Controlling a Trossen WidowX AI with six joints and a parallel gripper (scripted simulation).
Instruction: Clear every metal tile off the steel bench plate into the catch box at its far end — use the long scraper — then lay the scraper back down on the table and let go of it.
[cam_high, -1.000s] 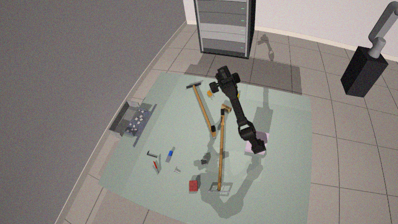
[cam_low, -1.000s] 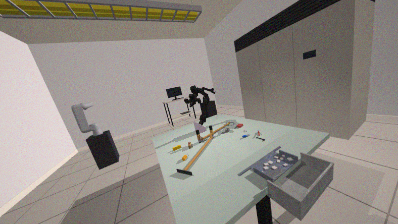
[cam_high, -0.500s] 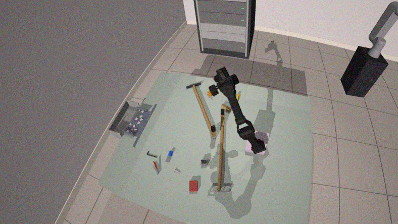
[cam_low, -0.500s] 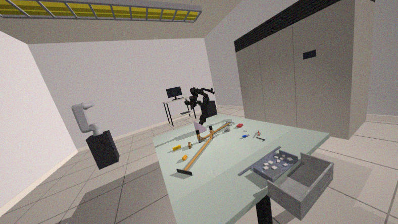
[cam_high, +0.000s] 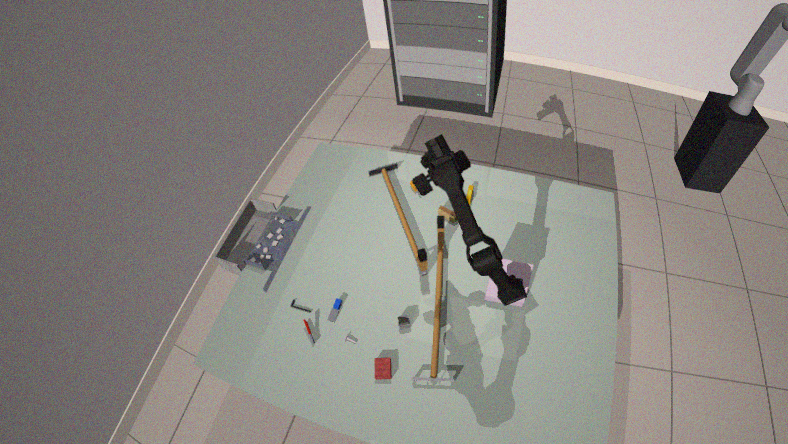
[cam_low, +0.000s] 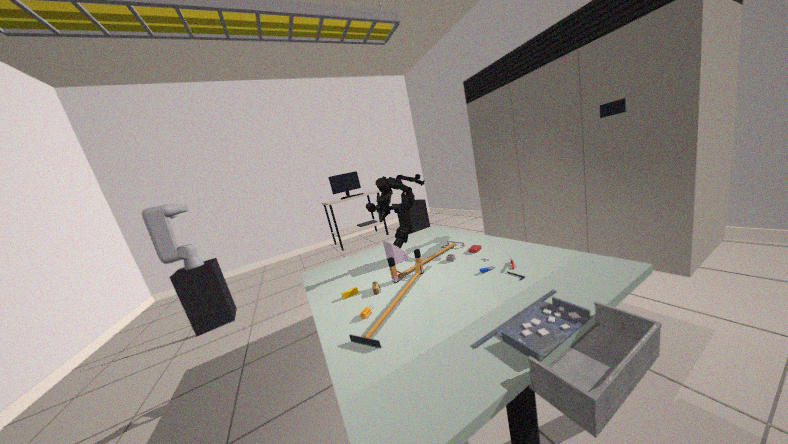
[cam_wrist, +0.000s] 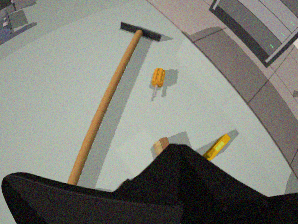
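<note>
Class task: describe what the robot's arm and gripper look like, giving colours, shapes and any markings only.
The arm is matte black throughout, built of blocky, boxy links with rounded joints, and rises from a pale pink base plate. The gripper end is black too. No cables or markings are discernible.

worktop (cam_wrist: 53, 83): pale green, fills most of view
shorter scraper (cam_wrist: 107, 103): wooden handle lying flat, dark blade at far end, near end hidden behind black arm body
orange-handled screwdriver (cam_wrist: 157, 78): just right of scraper handle, apart from it
yellow piece (cam_wrist: 217, 145): partly hidden by arm
tan piece (cam_wrist: 161, 144): at arm's edge
arm body (cam_wrist: 166, 209): black, covers bottom; pincer fingertips hidden
cabinet (cam_wrist: 266, 3): grey, upper right, on tiled floor
</note>
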